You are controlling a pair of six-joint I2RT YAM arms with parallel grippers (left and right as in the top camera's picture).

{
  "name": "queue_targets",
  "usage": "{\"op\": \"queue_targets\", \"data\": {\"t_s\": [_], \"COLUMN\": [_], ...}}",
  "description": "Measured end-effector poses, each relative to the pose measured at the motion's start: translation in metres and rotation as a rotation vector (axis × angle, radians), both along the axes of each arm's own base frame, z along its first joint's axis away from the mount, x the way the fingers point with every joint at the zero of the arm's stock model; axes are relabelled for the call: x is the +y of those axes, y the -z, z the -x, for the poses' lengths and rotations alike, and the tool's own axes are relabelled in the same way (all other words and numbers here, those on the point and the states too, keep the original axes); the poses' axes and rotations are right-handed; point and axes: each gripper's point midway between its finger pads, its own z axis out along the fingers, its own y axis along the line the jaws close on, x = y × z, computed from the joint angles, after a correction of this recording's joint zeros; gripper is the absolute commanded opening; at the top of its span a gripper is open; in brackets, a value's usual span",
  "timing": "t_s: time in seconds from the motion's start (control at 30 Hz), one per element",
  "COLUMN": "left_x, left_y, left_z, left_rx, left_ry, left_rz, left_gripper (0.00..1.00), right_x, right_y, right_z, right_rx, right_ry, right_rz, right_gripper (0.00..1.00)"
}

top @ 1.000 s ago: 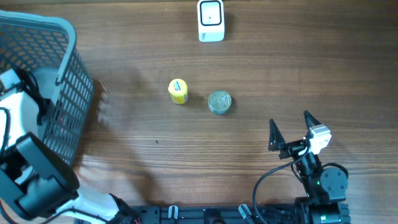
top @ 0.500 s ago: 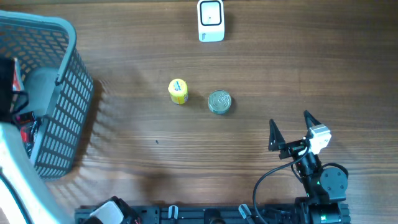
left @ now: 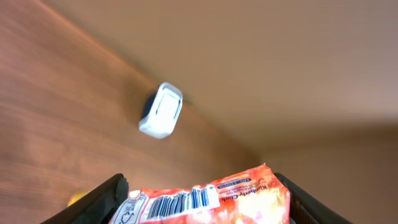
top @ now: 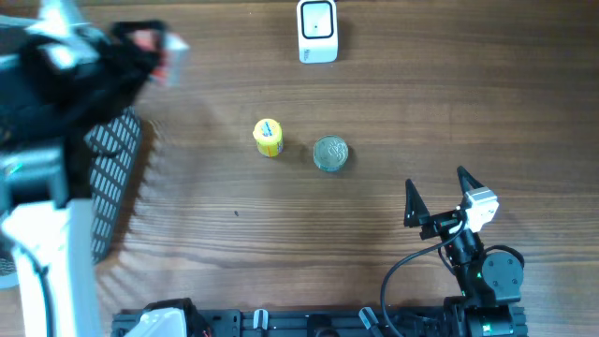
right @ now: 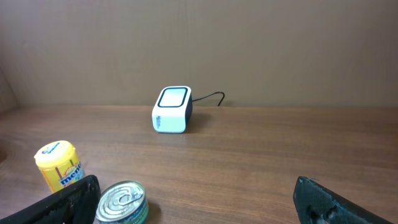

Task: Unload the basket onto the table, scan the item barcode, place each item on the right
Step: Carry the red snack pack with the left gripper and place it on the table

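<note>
My left gripper (left: 202,208) holds an orange snack packet (left: 255,193), whose white barcode label (left: 177,204) faces the wrist camera. Overhead, the left gripper (top: 154,45) is blurred, up at the far left beside the basket, with the packet (top: 167,51) showing reddish in it. The white scanner (top: 318,31) stands at the table's far edge; it also shows as the scanner (left: 160,111) ahead of the packet and as the scanner (right: 171,109) with its cable. My right gripper (top: 435,180) rests open and empty near the front right, its fingertips (right: 71,198) wide apart.
A yellow canister (top: 269,137) and a round tin can (top: 329,153) stand mid-table, also seen as canister (right: 59,165) and can (right: 122,203) just before the right gripper. The grey mesh basket (top: 114,178) sits at the left, mostly hidden under the left arm.
My left arm has come up out of the basket and swung to the far left of the table with the packet in its grip. The right arm has not moved.
</note>
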Motion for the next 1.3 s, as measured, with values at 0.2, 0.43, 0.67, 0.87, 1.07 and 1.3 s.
{"op": "queue_targets", "data": {"t_s": [0.2,0.43,0.67,0.87,1.07,1.3], "left_x": [-0.111,-0.173,-0.169,-0.15,-0.147,-0.162], "left_y": [0.118,0.257,0.302,0.321,0.351,0.36], "left_z": [-0.014,-0.001,0.032,0.051,0.079,0.105], "left_rx": [0.219,0.45,0.591,0.661,0.708,0.711], "left_ry": [0.199,0.338,0.382,0.361,0.372,0.411], "left_rz": [-0.377,-0.68,-0.817,-0.892,-0.919,-0.946], "left_gripper": [0.72,0.67,0.65,0.66,0.66,1.0], "right_x": [0.0,0.0,0.0,0.0,0.0,0.0], "right_y": [0.0,0.0,0.0,0.0,0.0,0.0], "right_z": [0.0,0.0,0.0,0.0,0.0,0.0], "right_rx": [0.0,-0.001,0.0,-0.001,-0.001,0.0], "right_ry": [0.0,0.0,0.0,0.0,0.0,0.0], "right_rz": [0.0,0.0,0.0,0.0,0.0,0.0], "right_gripper": [1.0,1.0,1.0,1.0,1.0,1.0]}}
